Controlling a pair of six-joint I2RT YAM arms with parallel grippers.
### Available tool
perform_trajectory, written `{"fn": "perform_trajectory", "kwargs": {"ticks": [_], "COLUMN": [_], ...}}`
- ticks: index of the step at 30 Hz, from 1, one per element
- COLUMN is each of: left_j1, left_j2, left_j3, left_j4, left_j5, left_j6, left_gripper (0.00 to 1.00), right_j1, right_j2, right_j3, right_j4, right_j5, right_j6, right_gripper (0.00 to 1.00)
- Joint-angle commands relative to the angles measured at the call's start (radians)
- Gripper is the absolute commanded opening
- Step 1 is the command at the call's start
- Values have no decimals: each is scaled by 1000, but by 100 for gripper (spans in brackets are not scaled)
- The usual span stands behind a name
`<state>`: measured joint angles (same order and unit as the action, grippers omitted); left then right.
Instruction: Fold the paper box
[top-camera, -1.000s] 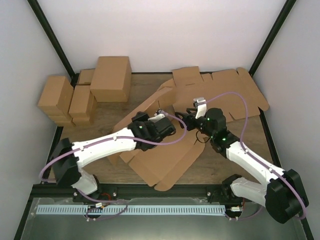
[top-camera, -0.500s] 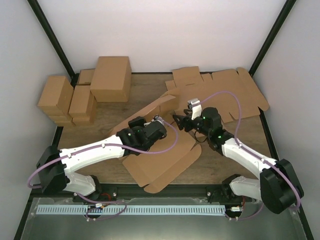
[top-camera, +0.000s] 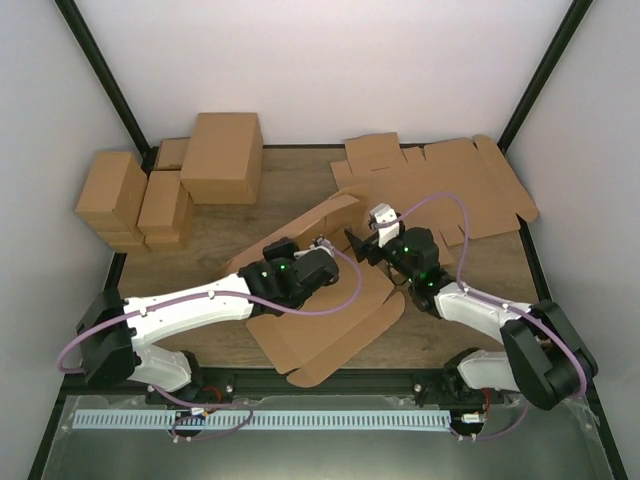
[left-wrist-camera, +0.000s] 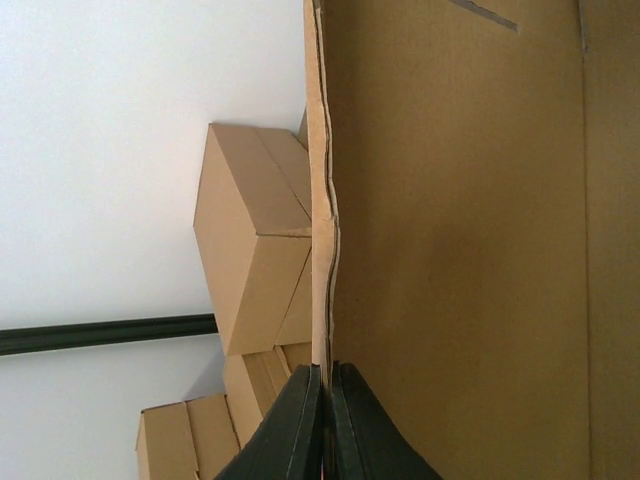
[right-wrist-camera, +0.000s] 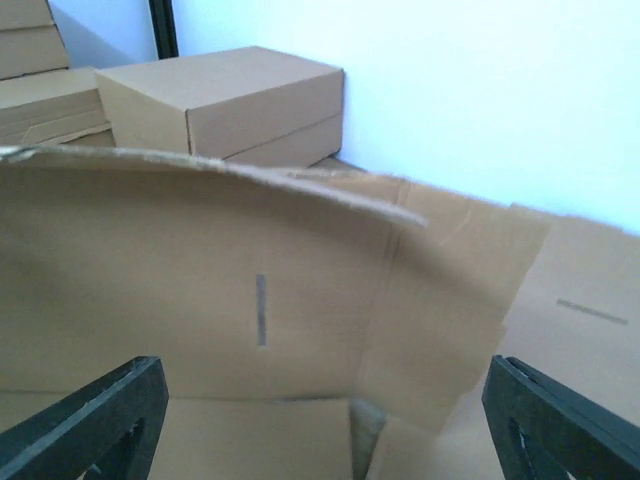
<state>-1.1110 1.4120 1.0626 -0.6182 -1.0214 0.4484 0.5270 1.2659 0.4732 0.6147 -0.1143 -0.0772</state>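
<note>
Across the wooden table, mid-front, sprawled mostly flat: the paper box, with one long panel standing on edge between the two arms. In the far right corner, lying unfolded: a flat cardboard blank. At the far left, stacked and closed: brown cartons. Pinched on the raised panel's rim, fingers pressed together: the left gripper. Spread wide before that panel's inner face, touching it or not, hard to tell: the right gripper.
</note>
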Motion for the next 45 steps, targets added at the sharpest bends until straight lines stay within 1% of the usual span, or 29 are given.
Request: {"fn": "perform_trajectory", "kwargs": {"ticks": [1, 3, 8, 11, 15, 18, 27, 31, 33, 35, 39, 42, 45], "left_j1": [-14, -17, -30, -35, -38, -38, -41, -47, -50, -50, -50, -50, -50], "left_j2": [10, 8, 20, 28, 36, 35, 27, 34, 38, 41, 45, 45, 48], "left_j3": [-12, -14, -26, -25, -24, -26, -30, -32, -32, -31, -29, -27, -11], "left_j4": [8, 9, 4, 5, -2, -5, -15, -19, -19, -18, -18, -21, -44], "left_j5": [-3, 4, -2, -7, -7, -4, -3, -3, -2, 0, -2, 12, 64], "left_j6": [-23, -28, -35, -40, -50, -56, -61, -68, -71, -72, -75, -83, -118], "left_gripper": [5, 6, 6, 6, 7, 7, 7, 7, 7, 7, 7, 8, 11], "right_j1": [4, 3, 2, 2, 4, 4, 4, 4, 4, 5, 5, 6, 7], "right_j2": [26, 38, 45, 73, 94, 123, 166, 178, 190, 205, 215, 216, 215], "right_j3": [59, 69, 18, 55, 71, 100, 166, 177, 193, 211, 214, 214, 211], "right_j4": [96, 91, 204, 173, 166, 137, 130, 118, 87, 53, 38, 28, 15], "right_j5": [47, 46, 12, 34, -35, -36, -8, -31, -45, -53, -65, -77, -94], "right_j6": [-138, -168, -312, -354, -437, -463, -491, -532, -546, -560, -558, -540, -505], "right_gripper": [89, 87, 85, 82, 75, 70, 65, 62, 57, 50, 41, 31, 19]}}
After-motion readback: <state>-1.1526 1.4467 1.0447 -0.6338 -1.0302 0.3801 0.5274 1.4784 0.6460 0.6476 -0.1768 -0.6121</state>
